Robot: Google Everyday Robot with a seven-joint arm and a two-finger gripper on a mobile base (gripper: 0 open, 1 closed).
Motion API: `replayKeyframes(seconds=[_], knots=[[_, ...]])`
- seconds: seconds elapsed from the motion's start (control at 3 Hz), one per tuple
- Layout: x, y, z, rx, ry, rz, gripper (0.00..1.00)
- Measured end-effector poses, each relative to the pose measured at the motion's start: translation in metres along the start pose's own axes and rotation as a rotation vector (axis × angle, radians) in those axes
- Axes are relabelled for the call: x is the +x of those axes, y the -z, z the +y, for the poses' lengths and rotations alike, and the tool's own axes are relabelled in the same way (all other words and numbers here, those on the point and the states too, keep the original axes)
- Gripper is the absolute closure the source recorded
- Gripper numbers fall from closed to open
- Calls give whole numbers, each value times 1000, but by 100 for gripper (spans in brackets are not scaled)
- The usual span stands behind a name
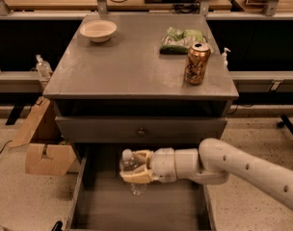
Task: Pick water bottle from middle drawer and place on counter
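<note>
The water bottle (130, 163), clear with a white cap, stands upright between my gripper's cream fingers (137, 178) inside the open middle drawer (137, 211). My gripper (133, 166) reaches in from the right and is shut on the bottle; the bottle's base (136, 190) hangs below the lower finger. The counter (132, 61) is the grey cabinet top above. It carries a gold can (197, 63) at its right front, a green bag (181, 39) behind the can and a white bowl (98, 30) at the back left.
The shut upper drawer front with a small knob (141, 131) sits just above my gripper. A cardboard box (43, 153) stands on the floor to the left. Pump-top bottles stand on side ledges at the left (42, 67) and right (225, 57).
</note>
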State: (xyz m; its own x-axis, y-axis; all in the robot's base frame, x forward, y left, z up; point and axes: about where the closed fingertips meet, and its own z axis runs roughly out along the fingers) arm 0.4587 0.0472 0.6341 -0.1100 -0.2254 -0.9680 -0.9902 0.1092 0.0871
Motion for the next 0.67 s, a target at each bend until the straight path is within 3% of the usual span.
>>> replayKeyframes(seconds=[0.33,0.67], knots=[[-98,38,-19,49,30,36,100],[-206,61,-47,134,87,66,100]])
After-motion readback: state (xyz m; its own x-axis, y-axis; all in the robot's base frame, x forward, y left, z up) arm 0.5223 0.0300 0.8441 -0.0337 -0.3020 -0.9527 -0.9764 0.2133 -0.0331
